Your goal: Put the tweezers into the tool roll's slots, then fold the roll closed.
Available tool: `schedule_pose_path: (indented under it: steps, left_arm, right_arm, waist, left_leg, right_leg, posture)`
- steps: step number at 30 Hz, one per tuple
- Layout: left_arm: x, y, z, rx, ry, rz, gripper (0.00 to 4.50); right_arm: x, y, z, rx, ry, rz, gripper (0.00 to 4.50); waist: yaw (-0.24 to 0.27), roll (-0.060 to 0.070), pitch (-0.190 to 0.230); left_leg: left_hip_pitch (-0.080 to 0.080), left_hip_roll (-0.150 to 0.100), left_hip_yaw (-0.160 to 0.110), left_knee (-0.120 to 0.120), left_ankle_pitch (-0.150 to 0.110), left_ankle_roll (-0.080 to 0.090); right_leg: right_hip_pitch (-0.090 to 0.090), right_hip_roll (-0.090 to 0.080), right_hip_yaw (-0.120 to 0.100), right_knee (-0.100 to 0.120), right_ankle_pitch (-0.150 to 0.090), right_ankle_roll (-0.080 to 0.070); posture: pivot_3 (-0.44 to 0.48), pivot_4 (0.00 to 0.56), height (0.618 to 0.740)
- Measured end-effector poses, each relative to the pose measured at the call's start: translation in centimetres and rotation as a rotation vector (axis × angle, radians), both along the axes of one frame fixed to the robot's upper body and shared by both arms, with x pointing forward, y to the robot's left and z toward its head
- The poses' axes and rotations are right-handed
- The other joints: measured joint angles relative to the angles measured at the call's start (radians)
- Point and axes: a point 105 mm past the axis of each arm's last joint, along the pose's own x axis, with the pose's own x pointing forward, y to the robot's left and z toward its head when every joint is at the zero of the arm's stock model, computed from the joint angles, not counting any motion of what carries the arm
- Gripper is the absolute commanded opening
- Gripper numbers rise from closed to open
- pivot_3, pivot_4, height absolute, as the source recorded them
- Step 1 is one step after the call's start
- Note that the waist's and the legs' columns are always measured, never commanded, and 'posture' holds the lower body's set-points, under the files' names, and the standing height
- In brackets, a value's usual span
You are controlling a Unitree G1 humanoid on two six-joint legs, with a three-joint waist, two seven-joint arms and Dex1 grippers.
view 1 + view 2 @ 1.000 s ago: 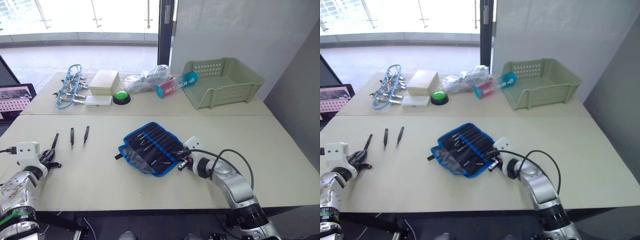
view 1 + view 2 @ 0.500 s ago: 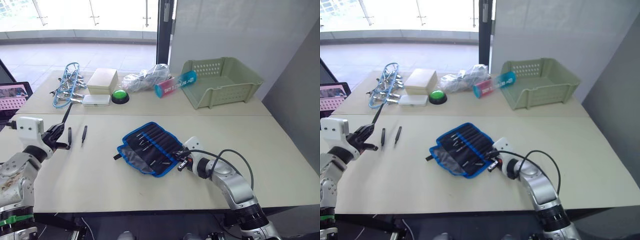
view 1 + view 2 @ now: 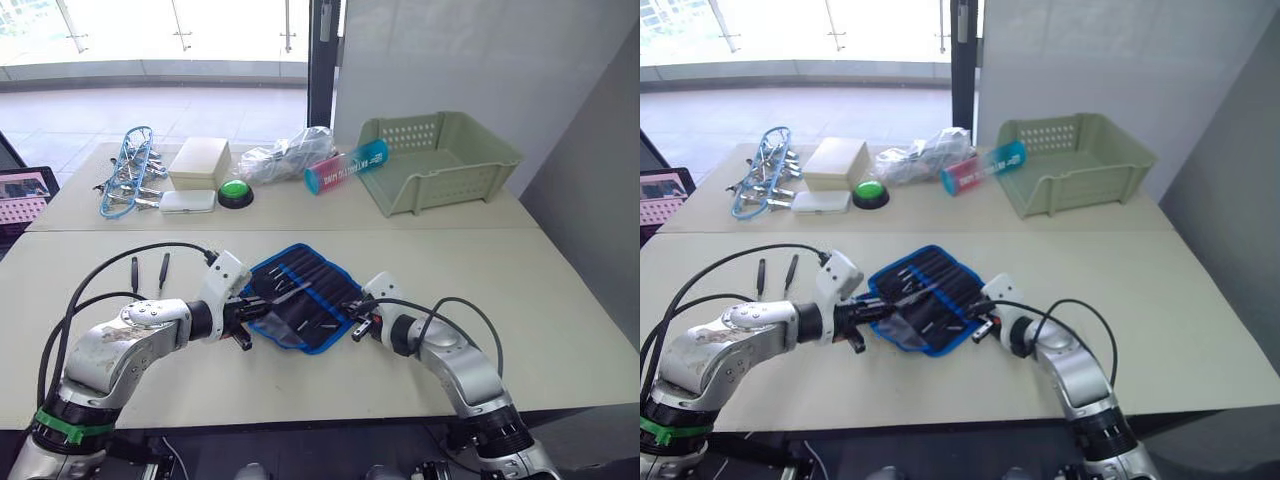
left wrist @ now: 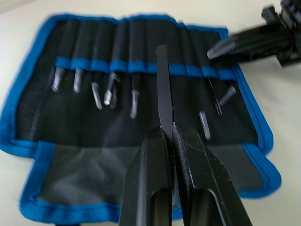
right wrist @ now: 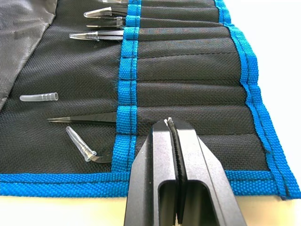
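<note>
Tweezer (image 4: 164, 84) now clamped in left hand (image 3: 243, 315), carried from the bench's left side to the tool roll (image 3: 300, 296), tip over the slots (image 4: 141, 66). Two tweezers (image 3: 148, 273) remain on the bench (image 3: 560, 300) at left. Right hand (image 3: 360, 320), fingers closed, pins the roll's right edge. Insertion looks next; folding not yet due.
</note>
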Motion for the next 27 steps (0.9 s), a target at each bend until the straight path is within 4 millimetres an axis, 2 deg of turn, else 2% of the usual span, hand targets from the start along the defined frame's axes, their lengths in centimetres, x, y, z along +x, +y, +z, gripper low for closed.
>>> schedule_pose_path:
  steps: [5, 15, 27]
  left_arm:
    - [0.0, -0.2, 0.0, 0.055, 0.067, -0.014, 0.01]
    - [1.0, -0.4, -0.2, 0.191, 0.045, -0.024, 0.01]
    - [2.0, -1.9, -0.9, 0.202, 0.060, -0.048, 0.01]
  right_arm:
    - [-0.1, -0.1, 0.0, 0.002, -0.003, -0.009, 0.00]
    - [-0.2, -0.1, 0.0, 0.009, -0.006, -0.020, 0.00]
    - [-0.3, -0.3, 0.0, 0.012, -0.009, -0.037, 0.00]
  waist:
    - [0.002, 0.000, 0.000]
    - [0.005, 0.000, 0.000]
    - [0.014, 0.000, 0.000]
  left_leg:
    - [0.000, 0.000, 0.000, 0.000, 0.000, 0.000]
    - [0.000, 0.000, 0.000, 0.000, 0.000, 0.000]
    - [-0.001, 0.000, 0.000, 0.001, 0.000, 0.000]
  right_leg:
    - [0.000, 0.000, 0.000, 0.000, 0.000, 0.000]
    - [0.000, 0.000, 0.000, -0.001, 0.000, 0.000]
    - [0.000, 0.000, 0.000, -0.001, 0.000, 0.000]
  posture:
    - [0.000, 0.150, 0.716]
    - [0.000, 0.150, 0.716]
    - [0.000, 0.150, 0.716]
